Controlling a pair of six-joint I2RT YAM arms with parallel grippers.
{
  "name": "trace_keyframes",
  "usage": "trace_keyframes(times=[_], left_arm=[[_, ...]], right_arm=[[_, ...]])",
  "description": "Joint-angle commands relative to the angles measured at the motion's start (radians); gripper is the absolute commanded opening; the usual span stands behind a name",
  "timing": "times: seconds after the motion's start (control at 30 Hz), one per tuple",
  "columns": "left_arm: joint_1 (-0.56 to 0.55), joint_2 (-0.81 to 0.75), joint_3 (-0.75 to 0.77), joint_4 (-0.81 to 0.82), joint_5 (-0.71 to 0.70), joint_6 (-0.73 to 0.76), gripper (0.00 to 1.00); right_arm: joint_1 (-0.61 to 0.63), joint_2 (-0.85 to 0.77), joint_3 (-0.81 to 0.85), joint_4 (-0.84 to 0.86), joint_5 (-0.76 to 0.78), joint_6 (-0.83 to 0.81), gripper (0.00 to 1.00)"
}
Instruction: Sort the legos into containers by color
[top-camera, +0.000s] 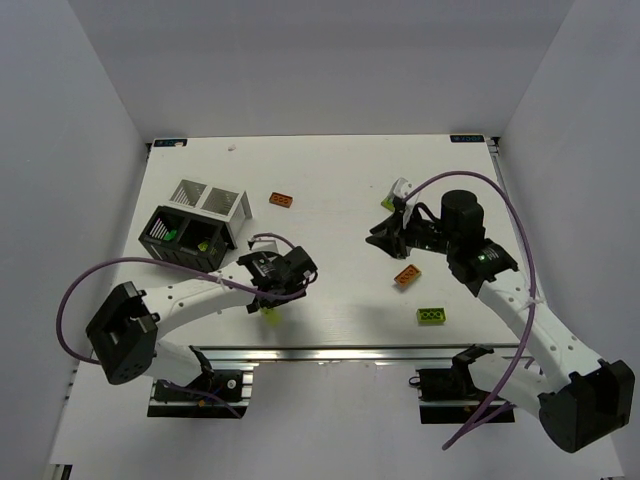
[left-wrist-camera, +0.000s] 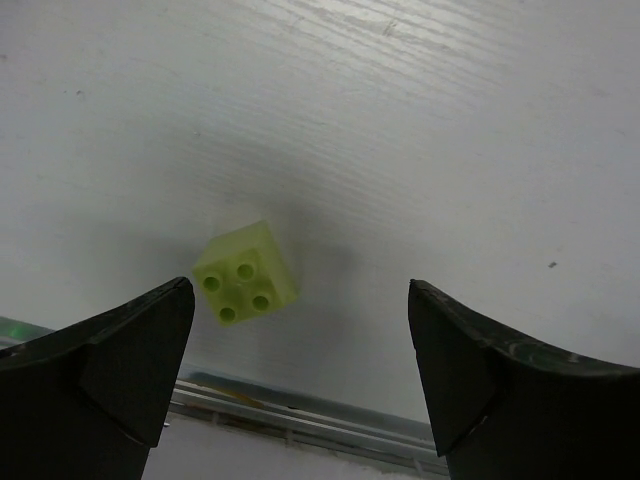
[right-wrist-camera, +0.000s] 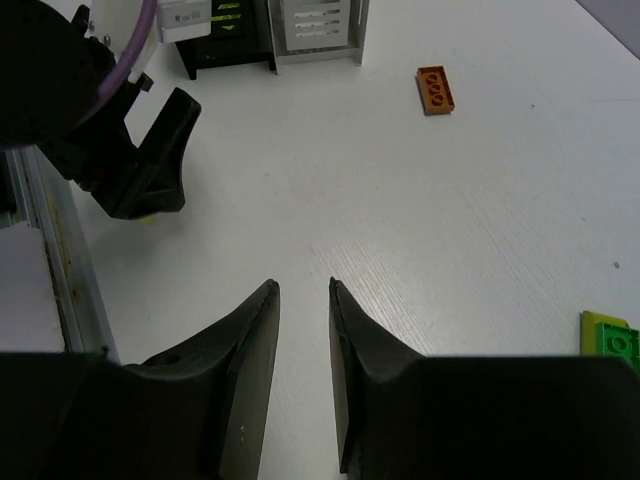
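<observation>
A green brick (right-wrist-camera: 612, 342) is cut off at the right wrist view's right edge, its full shape hidden. The left arm (top-camera: 200, 295) covers most of a lime brick (top-camera: 270, 315) in the top view. Contents of the black box (top-camera: 180, 238) are a green brick and a lime brick. The left tool (right-wrist-camera: 140, 165) hides a lime brick beneath it in the right wrist view.

One brick (left-wrist-camera: 245, 272) lies on the table (left-wrist-camera: 420, 120) between the open left jaws.

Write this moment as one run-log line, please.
left end effector: open above small lime plastic brick | right end effector: nearly shut, empty | brick: on white table
</observation>
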Motion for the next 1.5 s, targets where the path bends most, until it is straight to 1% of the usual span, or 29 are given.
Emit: trace_keyframes(times=[0.0, 0.17, 0.3, 0.47, 0.6, 0.8, 1.03, 1.47], left_arm=[[-0.011, -0.008, 0.028, -0.064, -0.086, -0.069, 0.97], [-0.01, -0.019, 0.016, -0.073, -0.103, -0.089, 0.97], [-0.01, -0.017, -0.051, -0.021, -0.073, -0.094, 0.96], [-0.01, -0.026, -0.08, 0.037, -0.058, -0.086, 0.91], [-0.01, -0.032, -0.077, 0.048, -0.063, -0.077, 0.89], [-0.01, -0.02, -0.117, 0.094, -0.037, -0.072, 0.84], [-0.01, -0.009, -0.128, 0.094, -0.04, -0.079, 0.83], [-0.01, -0.008, -0.153, 0.119, -0.035, -0.077, 0.74]], right_arm=[[-0.014, -0.042, -0.013, 0.052, -0.027, 0.014, 0.33], [-0.023, -0.06, -0.021, 0.069, -0.038, 0.025, 0.33], [-0.027, -0.063, -0.025, 0.075, -0.042, 0.028, 0.34], [-0.034, -0.058, -0.03, 0.082, -0.048, 0.034, 0.34], [-0.043, -0.055, -0.031, 0.082, -0.059, 0.039, 0.34], [-0.056, -0.062, -0.031, 0.082, -0.071, 0.045, 0.34], [-0.071, -0.066, -0.033, 0.083, -0.088, 0.048, 0.34], [-0.094, -0.072, -0.034, 0.082, -0.113, 0.059, 0.34]])
